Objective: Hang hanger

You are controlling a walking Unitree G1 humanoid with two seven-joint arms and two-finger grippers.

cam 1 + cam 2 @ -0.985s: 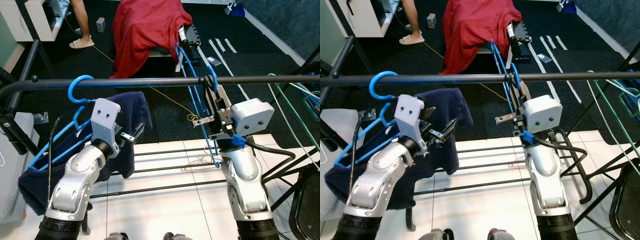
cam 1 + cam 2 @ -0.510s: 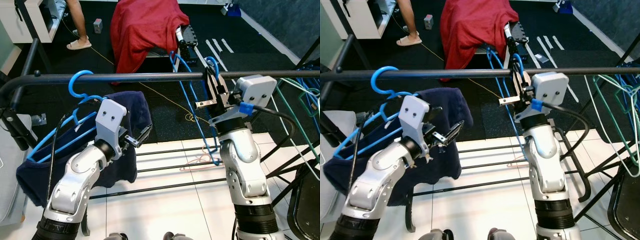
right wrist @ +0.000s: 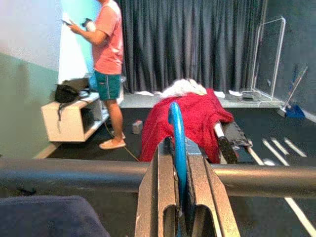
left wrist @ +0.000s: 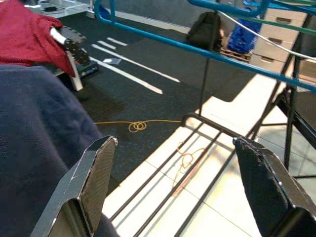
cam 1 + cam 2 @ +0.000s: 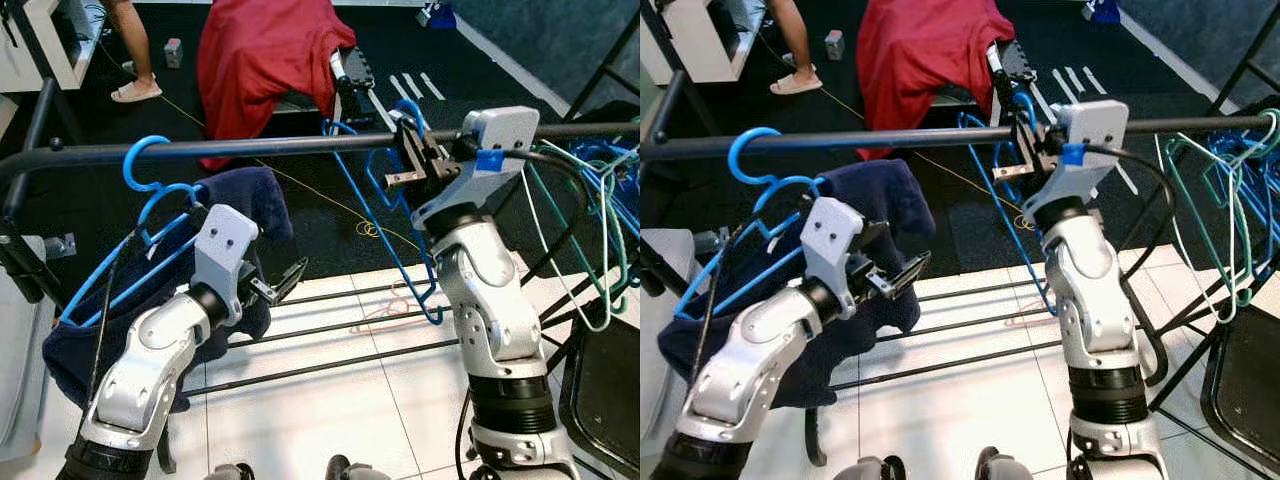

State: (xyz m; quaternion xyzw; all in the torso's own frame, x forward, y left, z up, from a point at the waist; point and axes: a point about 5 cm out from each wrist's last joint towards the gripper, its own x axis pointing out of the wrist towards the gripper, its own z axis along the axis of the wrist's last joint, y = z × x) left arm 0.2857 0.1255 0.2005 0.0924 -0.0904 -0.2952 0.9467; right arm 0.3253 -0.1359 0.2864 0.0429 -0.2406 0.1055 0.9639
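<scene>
Stereo head views and both wrist views, hanging step. The right gripper was raised to the black rail with its fingers pressed together on the neck of a blue hanger, whose hook rose between the two fingers just in front of the rail, apparently so that it could be carried over the bar and lowered onto it. Whether the hook already rested on the rail could not be told. The hanger's frame hung below, slanting down toward the tiled floor. The left gripper was held lower and off to the side, its fingers spread and holding nothing, near a dark blue garment on a second blue hanger already hooked over the same rail; this position likely kept it out of the working arm's path. Green hangers hung at the rail's right end. Behind the rack a red cloth was draped over a low frame, and a person stood beyond it.
</scene>
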